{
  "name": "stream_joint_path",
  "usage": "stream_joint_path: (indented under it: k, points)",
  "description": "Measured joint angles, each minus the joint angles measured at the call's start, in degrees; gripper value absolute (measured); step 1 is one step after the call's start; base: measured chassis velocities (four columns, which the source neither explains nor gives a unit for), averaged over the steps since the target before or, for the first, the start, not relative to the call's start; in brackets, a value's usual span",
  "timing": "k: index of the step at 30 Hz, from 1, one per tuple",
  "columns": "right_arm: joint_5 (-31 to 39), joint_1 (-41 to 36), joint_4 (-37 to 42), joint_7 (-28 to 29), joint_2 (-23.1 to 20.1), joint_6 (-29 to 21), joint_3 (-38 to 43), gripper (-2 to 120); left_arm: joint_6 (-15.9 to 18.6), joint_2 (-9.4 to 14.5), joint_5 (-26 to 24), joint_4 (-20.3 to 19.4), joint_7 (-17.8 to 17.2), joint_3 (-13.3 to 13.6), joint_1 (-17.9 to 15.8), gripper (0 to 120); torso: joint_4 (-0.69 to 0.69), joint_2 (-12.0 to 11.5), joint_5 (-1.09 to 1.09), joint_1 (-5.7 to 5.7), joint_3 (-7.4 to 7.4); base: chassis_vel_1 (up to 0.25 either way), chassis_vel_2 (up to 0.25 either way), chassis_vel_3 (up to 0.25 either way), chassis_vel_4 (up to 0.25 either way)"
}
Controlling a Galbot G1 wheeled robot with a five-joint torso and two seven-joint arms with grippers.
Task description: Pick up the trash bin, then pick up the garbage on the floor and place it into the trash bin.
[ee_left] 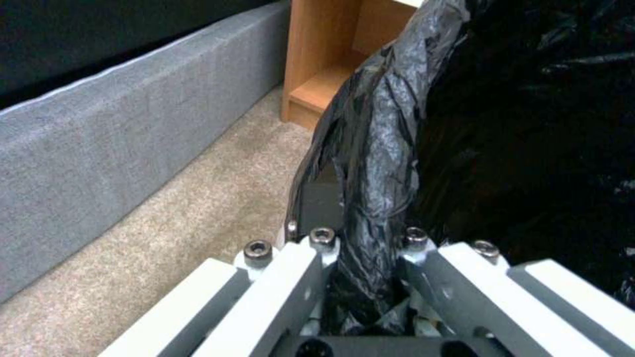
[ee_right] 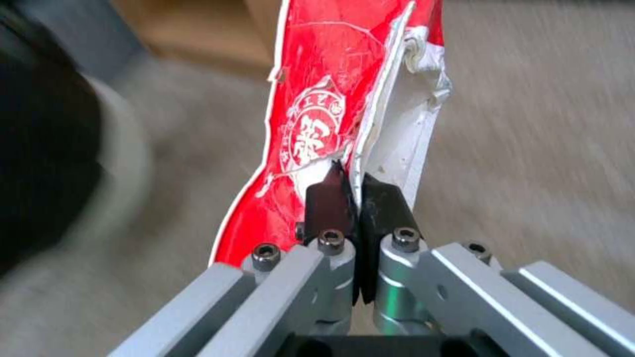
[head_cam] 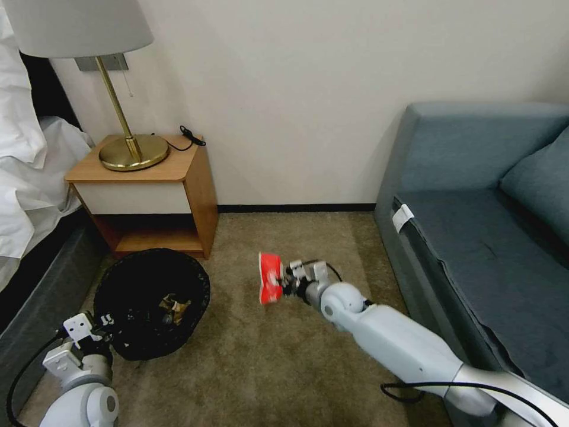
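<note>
The trash bin (head_cam: pixel 133 279), lined with a crinkly black bag, is held up off the floor (head_cam: pixel 255 362) in front of the nightstand. A brown crumpled piece (head_cam: pixel 175 307) lies inside it. My left gripper (head_cam: pixel 102 332) is shut on the bin's near rim; the left wrist view shows the black bag (ee_left: pixel 377 163) pinched between its fingers. My right gripper (head_cam: pixel 283 283) is shut on the red-white wrapper (head_cam: pixel 271 277), holding it above the carpet to the right of the bin. In the right wrist view the wrapper (ee_right: pixel 317 99) stands up from the closed black fingertips (ee_right: pixel 326 201).
A wooden nightstand (head_cam: pixel 178 178) with a brass lamp (head_cam: pixel 131 151) stands behind the bin. The bed's grey base (ee_left: pixel 99 144) runs along the left. A blue-grey sofa (head_cam: pixel 480 237) fills the right side. Open carpet lies between the bin and the sofa.
</note>
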Motion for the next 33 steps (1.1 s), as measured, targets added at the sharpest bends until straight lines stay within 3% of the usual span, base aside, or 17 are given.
stream_joint_path:
  k: [8,14,21,33]
  points:
    - [5.67,1.14,10.06,-3.78,-0.2,-0.25,-0.56,0,0.02,-0.05,0.11,0.03,0.06,0.41,-0.1,2,0.0,0.0,0.0,0.0,0.0,0.0,0.0,0.0,0.0]
    - [8.55,2.33,14.65,-9.49,2.35,1.28,-4.81,0,0.17,-0.12,0.79,0.56,0.21,0.53,-0.73,2,0.0,0.0,-0.02,0.0,0.0,0.0,0.0,0.0,0.0]
    - [6.18,2.83,11.65,-13.25,5.88,4.72,-10.2,0,0.29,-0.39,1.29,0.24,0.27,1.04,-0.64,2,0.01,0.0,-0.01,0.0,0.0,0.0,0.0,0.0,0.0]
    - [3.59,3.14,3.89,-12.46,8.9,7.7,-11.69,1,0.29,-0.77,1.47,-0.76,0.5,1.31,0.28,2,0.01,0.0,0.0,0.0,0.0,0.0,0.0,0.0,0.0]
